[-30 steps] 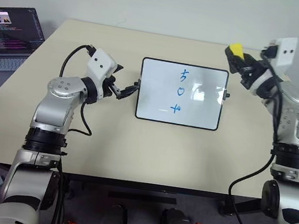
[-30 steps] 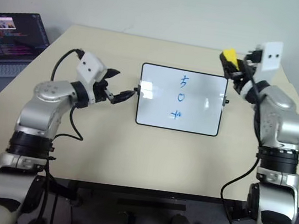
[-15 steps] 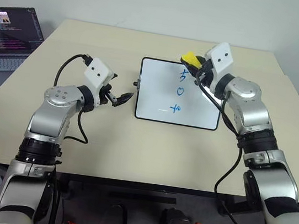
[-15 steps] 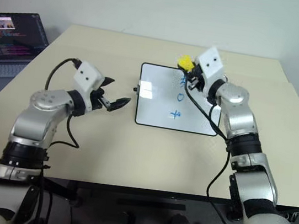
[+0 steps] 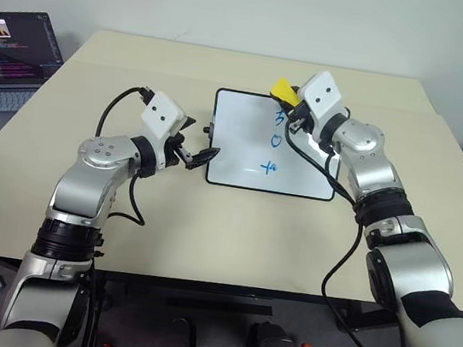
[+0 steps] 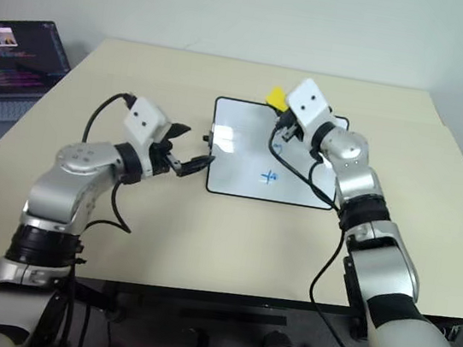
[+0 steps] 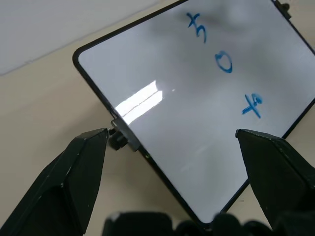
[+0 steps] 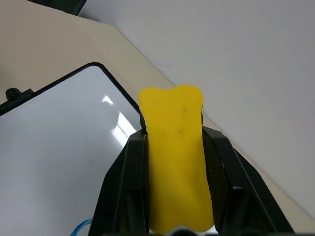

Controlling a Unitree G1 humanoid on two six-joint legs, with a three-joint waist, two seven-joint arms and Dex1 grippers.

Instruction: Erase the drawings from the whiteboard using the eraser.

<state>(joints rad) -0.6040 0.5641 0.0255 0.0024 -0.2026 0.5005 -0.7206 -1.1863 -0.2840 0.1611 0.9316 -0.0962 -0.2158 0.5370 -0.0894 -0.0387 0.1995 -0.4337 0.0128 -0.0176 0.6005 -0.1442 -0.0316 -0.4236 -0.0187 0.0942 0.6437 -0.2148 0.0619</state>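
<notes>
The whiteboard (image 5: pixel 236 140) lies flat at the middle of the table. The drawings form a blue column on it: a squiggle (image 7: pixel 196 27), a circle (image 7: pixel 222 63) and a cross-like mark (image 5: pixel 270 169). My right gripper (image 5: pixel 287 97) is shut on the yellow eraser (image 8: pixel 176 157) and hovers over the board's far edge, just above the top squiggle. My left gripper (image 7: pixel 172 132) stands open at the board's left short side, one finger beside the small knob (image 7: pixel 117 140) and the other over the board's left edge.
The beige table (image 5: pixel 206 230) extends around the board on all sides. An open laptop (image 5: pixel 6 56) sits at the far left. A black cable loops from each wrist.
My right arm swung in from the table's right rear to the board's far edge, carrying the eraser and rolling its wrist. My left gripper drew slightly toward the board's near-left corner.
</notes>
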